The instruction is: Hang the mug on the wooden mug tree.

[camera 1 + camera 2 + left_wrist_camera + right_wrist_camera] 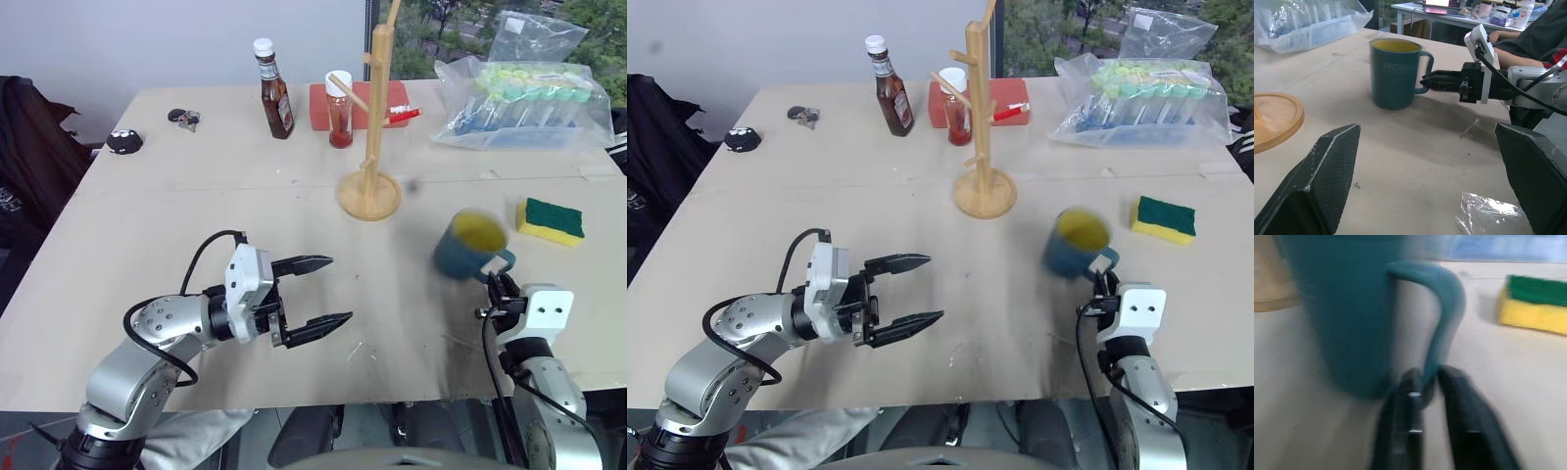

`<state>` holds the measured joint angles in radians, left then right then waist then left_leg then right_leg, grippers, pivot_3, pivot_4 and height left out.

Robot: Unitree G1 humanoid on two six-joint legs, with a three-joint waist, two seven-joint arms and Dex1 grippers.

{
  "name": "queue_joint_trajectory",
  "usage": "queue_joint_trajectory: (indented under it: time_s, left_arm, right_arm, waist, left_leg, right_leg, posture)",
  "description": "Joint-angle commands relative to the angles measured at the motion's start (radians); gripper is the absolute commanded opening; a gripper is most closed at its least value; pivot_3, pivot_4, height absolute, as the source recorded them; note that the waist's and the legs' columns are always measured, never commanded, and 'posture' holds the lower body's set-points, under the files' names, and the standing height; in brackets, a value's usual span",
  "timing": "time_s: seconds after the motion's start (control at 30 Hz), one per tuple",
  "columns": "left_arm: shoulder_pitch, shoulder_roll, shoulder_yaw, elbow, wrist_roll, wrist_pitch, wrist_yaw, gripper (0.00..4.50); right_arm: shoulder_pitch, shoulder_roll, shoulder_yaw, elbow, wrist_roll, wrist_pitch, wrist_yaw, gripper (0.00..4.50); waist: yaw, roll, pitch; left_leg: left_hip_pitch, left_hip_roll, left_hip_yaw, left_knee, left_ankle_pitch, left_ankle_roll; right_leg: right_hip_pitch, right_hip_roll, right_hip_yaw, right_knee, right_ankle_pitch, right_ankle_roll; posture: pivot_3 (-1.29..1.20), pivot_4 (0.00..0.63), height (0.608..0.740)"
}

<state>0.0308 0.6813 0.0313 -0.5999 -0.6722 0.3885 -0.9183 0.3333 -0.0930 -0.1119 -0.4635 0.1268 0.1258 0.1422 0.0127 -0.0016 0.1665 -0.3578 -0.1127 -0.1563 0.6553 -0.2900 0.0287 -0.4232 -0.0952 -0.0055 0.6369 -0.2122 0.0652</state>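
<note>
The blue-teal mug (470,243), yellow inside, stands upright on the table's right side with its loop handle toward me. My right gripper (498,282) lies level in front of it, shut on the lower part of the handle (1447,323). The left wrist view shows the same grip on the mug (1393,73). The wooden mug tree (372,127) stands further back at the middle, on its round base (369,196), well apart from the mug. My left gripper (338,289) hovers open and empty at the near left, pointing right toward the mug.
At the back stand a brown sauce bottle (274,93), a red-filled jar (339,113) and a red box (397,103). A plastic bag of tubes (529,98) lies back right. A yellow-green sponge (551,220) sits right of the mug. Keys (184,118) lie back left.
</note>
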Motion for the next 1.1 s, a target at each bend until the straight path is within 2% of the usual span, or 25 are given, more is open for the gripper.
queue_joint_trajectory:
  time_s: [0.03, 0.23, 0.3, 0.43, 0.5, 0.6, 0.7, 0.8, 0.97, 1.1]
  left_arm:
    - [0.001, 0.000, 0.021, -0.044, -0.021, -0.005, 0.004, 4.50]
    - [0.008, -0.011, 0.027, -0.052, -0.021, -0.011, 0.024, 4.50]
    - [0.014, -0.026, 0.032, -0.058, -0.021, -0.015, 0.043, 4.50]
    - [0.024, -0.110, 0.049, -0.069, -0.025, -0.045, 0.120, 4.50]
    - [0.023, -0.183, 0.062, -0.067, -0.015, -0.078, 0.192, 4.50]
    - [0.035, -0.278, 0.067, -0.092, 0.002, -0.125, 0.271, 4.50]
    - [0.053, -0.337, 0.062, -0.124, 0.012, -0.160, 0.324, 4.50]
    - [0.053, -0.371, 0.051, -0.155, 0.035, -0.195, 0.361, 4.50]
    - [0.012, -0.405, 0.016, -0.198, 0.088, -0.222, 0.427, 4.50]
    - [-0.032, -0.424, 0.000, -0.193, 0.148, -0.250, 0.473, 4.50]
  right_arm:
    - [-0.023, -0.001, -0.003, -0.011, 0.001, -0.017, -0.007, 0.02]
    - [-0.100, -0.027, -0.015, 0.035, 0.000, -0.017, 0.006, 0.02]
    - [-0.145, -0.075, -0.017, 0.051, 0.007, -0.016, 0.051, 0.02]
    - [-0.285, -0.236, -0.027, 0.096, 0.077, 0.000, 0.229, 0.02]
    - [-0.389, -0.349, -0.034, 0.154, 0.107, -0.018, 0.357, 0.02]
    - [-0.602, -0.490, -0.038, 0.298, 0.157, -0.035, 0.534, 0.02]
    - [-0.815, -0.576, -0.008, 0.481, 0.156, -0.107, 0.689, 0.02]
    - [-0.993, -0.607, 0.035, 0.654, 0.134, -0.187, 0.813, 0.02]
    - [-1.258, -0.591, 0.116, 0.930, 0.090, -0.320, 0.984, 0.02]
    - [-1.394, -0.567, 0.153, 1.119, 0.054, -0.424, 1.078, 0.02]
  waist:
    - [0.000, 0.000, 0.000]
    - [-0.001, 0.000, 0.000]
    - [-0.001, 0.000, 0.000]
    - [-0.002, -0.001, 0.000]
    - [-0.002, -0.001, 0.000]
    - [-0.004, -0.005, 0.001]
    - [-0.001, -0.006, 0.001]
    - [-0.003, -0.005, 0.002]
    - [-0.003, -0.006, 0.002]
    - [0.001, -0.007, 0.002]
  left_leg:
    - [0.000, 0.000, 0.001, 0.000, 0.000, 0.000]
    - [0.001, 0.001, 0.002, 0.000, 0.000, 0.000]
    - [0.001, 0.001, 0.002, 0.000, 0.000, 0.000]
    - [0.002, 0.001, 0.008, 0.000, 0.000, 0.001]
    - [0.003, 0.002, 0.008, 0.000, 0.000, 0.001]
    - [0.004, 0.004, 0.011, 0.000, 0.000, 0.001]
    - [0.004, 0.011, 0.013, 0.000, 0.000, 0.001]
    - [0.004, 0.014, 0.014, -0.002, 0.000, 0.000]
    - [0.002, 0.014, 0.015, -0.002, 0.000, 0.000]
    - [0.000, 0.014, 0.014, -0.002, 0.000, 0.001]
  right_leg:
    - [0.000, 0.000, 0.000, 0.000, 0.000, 0.000]
    - [0.000, 0.001, 0.001, 0.000, 0.000, 0.000]
    - [0.000, 0.001, 0.002, 0.000, 0.000, 0.000]
    - [0.000, 0.001, 0.003, 0.000, 0.000, 0.000]
    - [0.001, 0.002, 0.003, 0.000, 0.000, 0.000]
    - [0.002, 0.002, 0.003, -0.001, 0.001, -0.001]
    - [0.003, 0.007, 0.003, -0.007, 0.005, -0.005]
    - [0.003, 0.009, 0.003, -0.011, 0.006, -0.007]
    - [0.002, 0.008, 0.003, -0.012, 0.007, -0.008]
    - [0.001, 0.009, 0.003, -0.012, 0.007, -0.008]
  posture:
    - [0.00, 0.150, 0.740]
    - [0.00, 0.150, 0.740]
    - [0.00, 0.150, 0.740]
    - [0.00, 0.150, 0.740]
    - [0.00, 0.150, 0.740]
    - [0.00, 0.150, 0.740]
    - [0.00, 0.150, 0.740]
    - [0.00, 0.150, 0.740]
    - [0.00, 0.150, 0.740]
    - [0.00, 0.150, 0.740]
